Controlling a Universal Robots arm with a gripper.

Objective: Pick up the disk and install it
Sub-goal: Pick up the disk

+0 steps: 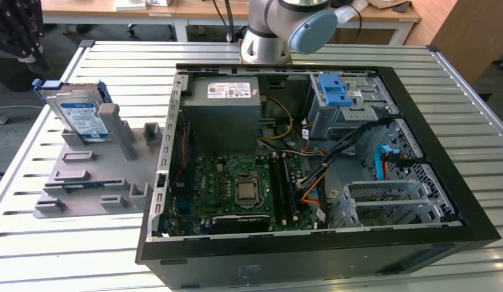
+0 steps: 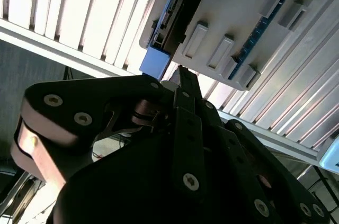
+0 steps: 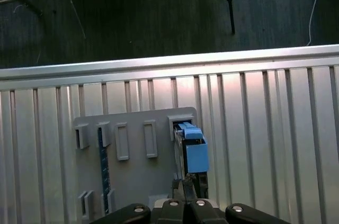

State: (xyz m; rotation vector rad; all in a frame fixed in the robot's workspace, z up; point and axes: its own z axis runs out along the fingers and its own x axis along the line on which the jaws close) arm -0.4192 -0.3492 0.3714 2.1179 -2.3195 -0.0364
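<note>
1. The disk point(image 1: 79, 115) stands on edge in a slot of a grey plastic holder point(image 1: 89, 176) on the slatted metal table point(image 1: 40, 243), at the exterior view's left, apart from the open computer case point(image 1: 478, 225)
2. In both wrist views the black end effector point(image 3: 185, 187) point(image 2: 181, 73) has its fingers pressed together, pinching nothing, near the disk's blue rail
3. Inside the case lie a boxy grey power supply point(image 1: 232, 115), a green motherboard point(image 1: 235, 182) and a blue-latched drive cage point(image 1: 340, 97)
</note>
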